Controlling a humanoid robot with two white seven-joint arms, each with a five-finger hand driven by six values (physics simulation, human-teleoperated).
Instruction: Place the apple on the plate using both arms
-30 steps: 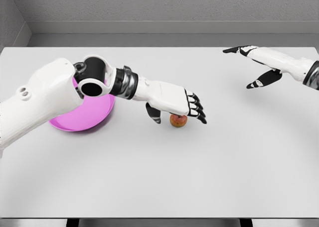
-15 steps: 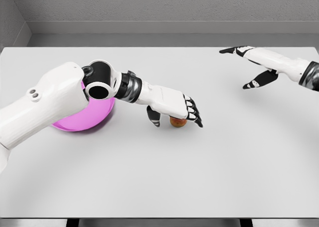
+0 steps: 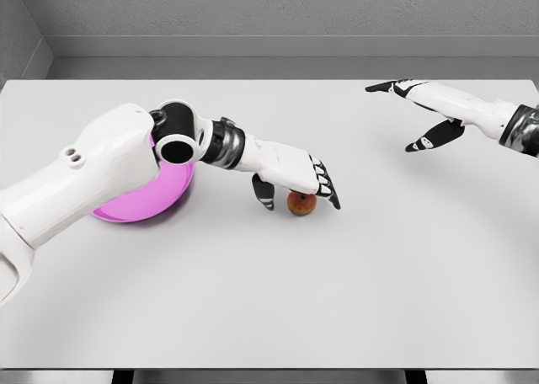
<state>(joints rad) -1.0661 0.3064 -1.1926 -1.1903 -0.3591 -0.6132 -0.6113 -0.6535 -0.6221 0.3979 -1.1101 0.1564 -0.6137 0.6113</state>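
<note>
White table (image 3: 337, 300) fills most of the frame, grey wall along the top. Apple (image 3: 301, 203), small and reddish, sits on the tabletop just right of centre. Left hand (image 3: 290, 178) lies directly over it, palm down, fingers (image 3: 327, 189) curving past its right side, thumb (image 3: 263, 192) dropped to its left; contact uncertain, apple not lifted, fingers loose and not closed on it. Left arm enters from lower left and crosses over the plate (image 3: 156, 200), a pink dish at middle left, partly hidden behind the forearm and elbow joint. Plate and apple apart, the thumb between them. Right hand (image 3: 421, 106) hovers at upper right, fingers spread, holding nothing, well away from the apple.
</note>
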